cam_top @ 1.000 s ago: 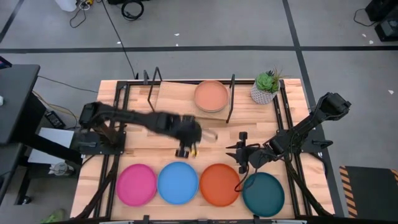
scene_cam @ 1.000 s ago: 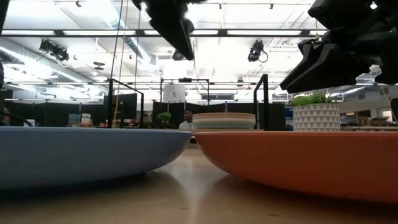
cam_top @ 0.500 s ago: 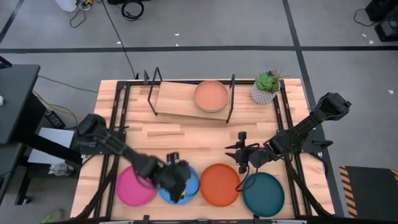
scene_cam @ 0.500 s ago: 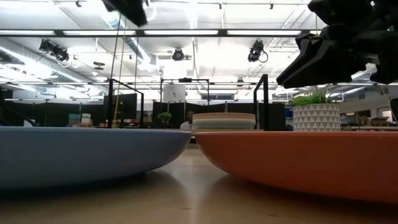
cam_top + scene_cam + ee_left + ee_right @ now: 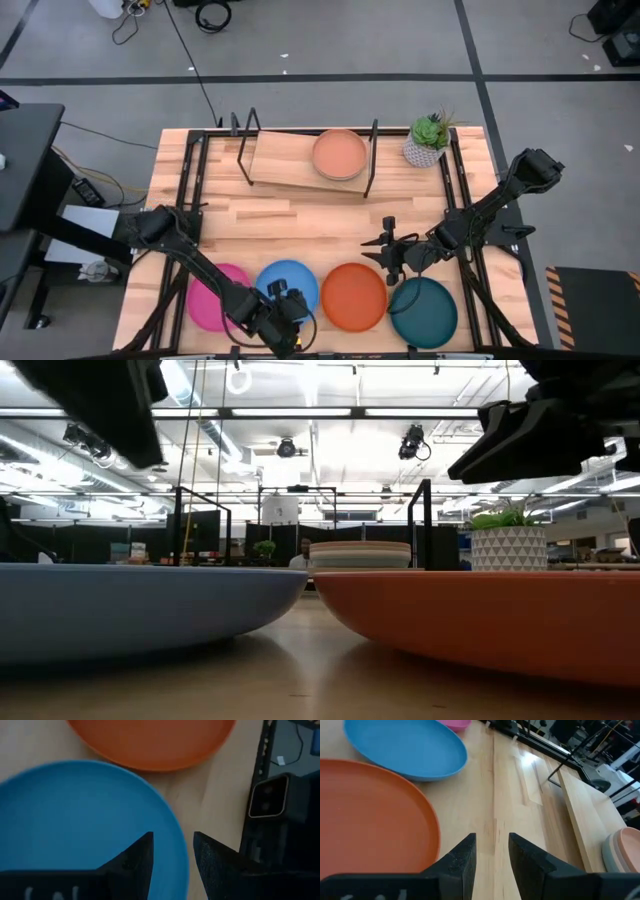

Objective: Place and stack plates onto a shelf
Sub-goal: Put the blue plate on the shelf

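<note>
High view: left gripper [image 5: 283, 318], fingers slightly apart and empty, hovers over the blue plate [image 5: 287, 287] at the table's front edge; next, close on its rim for the shelf [image 5: 290, 160].

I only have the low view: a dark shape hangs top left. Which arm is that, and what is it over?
Observer: The left gripper, over the blue plate's near edge.
Operator: Gripping it?
Observer: Not yet; the left wrist view shows its open fingers straddling the rim.
Operator: How many plates are on the table?
Observer: Four: magenta, blue, orange, teal. The right gripper waits open by the orange plate's far edge.
</note>
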